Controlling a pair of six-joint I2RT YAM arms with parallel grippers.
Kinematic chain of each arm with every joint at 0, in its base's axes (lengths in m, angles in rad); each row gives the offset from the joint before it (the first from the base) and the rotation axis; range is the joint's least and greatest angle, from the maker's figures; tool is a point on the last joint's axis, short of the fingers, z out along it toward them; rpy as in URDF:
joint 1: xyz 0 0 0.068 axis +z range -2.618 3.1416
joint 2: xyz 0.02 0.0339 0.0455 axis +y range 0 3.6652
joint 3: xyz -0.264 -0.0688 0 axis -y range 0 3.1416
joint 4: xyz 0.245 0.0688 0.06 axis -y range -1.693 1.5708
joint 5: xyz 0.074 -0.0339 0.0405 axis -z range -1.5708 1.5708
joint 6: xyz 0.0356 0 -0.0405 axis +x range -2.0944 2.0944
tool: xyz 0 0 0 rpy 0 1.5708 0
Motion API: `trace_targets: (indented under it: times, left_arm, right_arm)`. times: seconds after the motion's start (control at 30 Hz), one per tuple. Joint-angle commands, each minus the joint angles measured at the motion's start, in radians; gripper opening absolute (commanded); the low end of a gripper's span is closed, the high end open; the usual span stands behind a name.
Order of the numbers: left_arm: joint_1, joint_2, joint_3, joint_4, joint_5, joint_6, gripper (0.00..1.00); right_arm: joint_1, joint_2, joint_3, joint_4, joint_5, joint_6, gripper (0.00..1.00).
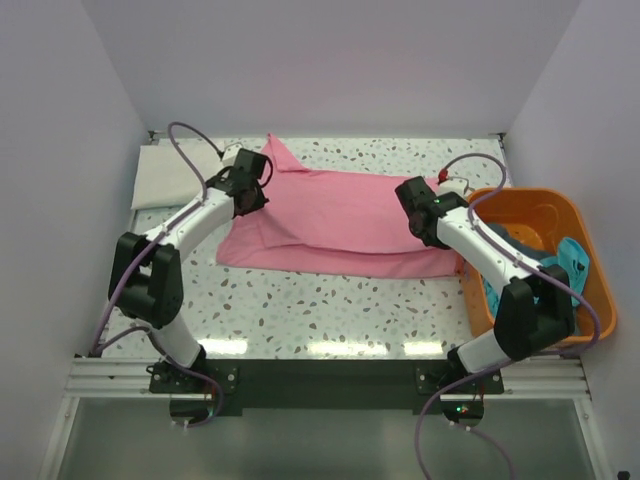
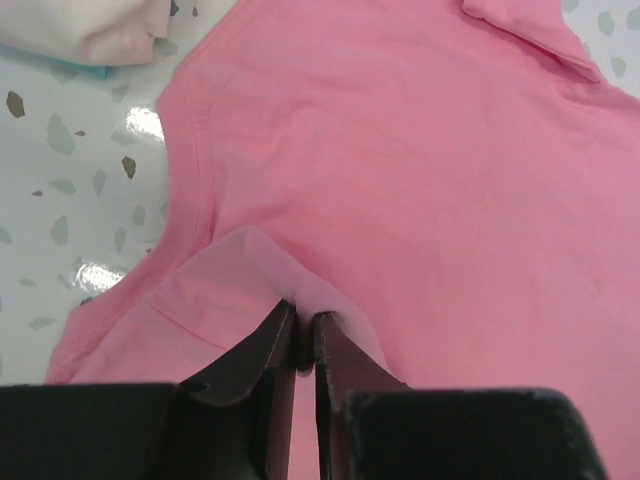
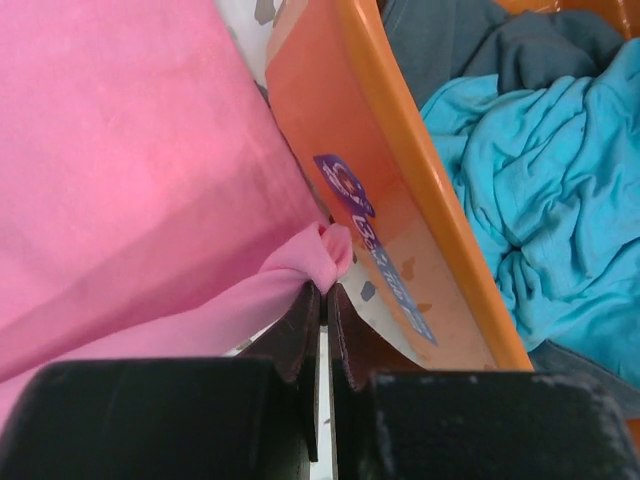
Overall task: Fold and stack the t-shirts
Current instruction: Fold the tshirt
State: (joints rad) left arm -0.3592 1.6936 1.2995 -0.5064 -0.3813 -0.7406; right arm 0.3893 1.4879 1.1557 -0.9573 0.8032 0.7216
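The pink t-shirt (image 1: 335,215) lies spread across the middle of the table. My left gripper (image 1: 250,195) is shut on a pinch of its cloth near the left end, by the neckline (image 2: 195,190). My right gripper (image 1: 420,225) is shut on a pinch of its right edge (image 3: 335,250), right beside the orange basket. A folded white t-shirt (image 1: 165,178) lies at the back left; it also shows in the left wrist view (image 2: 85,30). The teal t-shirt (image 3: 545,170) and the grey t-shirt (image 3: 480,45) lie crumpled in the basket.
The orange plastic basket (image 1: 590,260) stands at the table's right edge, its wall (image 3: 375,180) close against my right fingers. White walls enclose the table at the back and both sides. Speckled tabletop (image 1: 330,300) shows in front of the pink shirt.
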Motion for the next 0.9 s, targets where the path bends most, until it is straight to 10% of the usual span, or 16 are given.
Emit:
trace_targets:
  times: [0.0,0.07,0.17,0.33,0.6,0.87]
  left_arm:
    - [0.014,0.041,0.064,0.075,0.011,0.039,0.19]
    - [0.016,0.070,0.089,0.101,0.004,0.052,0.35]
    - [0.020,0.106,0.151,0.082,0.004,0.075,0.98]
    - [0.022,0.059,0.162,0.069,0.018,0.095,1.00]
    - [0.022,-0.077,0.026,0.060,0.056,0.089,1.00]
    - [0.022,-0.144,-0.258,0.160,0.188,0.034,1.00]
  right_arm:
    - [-0.006,0.040,0.068,0.012,0.096,0.013,0.01]
    - [-0.006,0.060,0.084,0.011,0.109,0.018,0.04]
    - [-0.006,0.109,0.131,-0.026,0.155,0.035,0.15]
    - [-0.004,0.118,0.167,-0.048,0.137,0.010,0.63]
    - [0.031,-0.008,0.093,0.117,-0.083,-0.129,0.99]
    - [0.065,-0.037,-0.108,0.396,-0.519,-0.156,0.99]
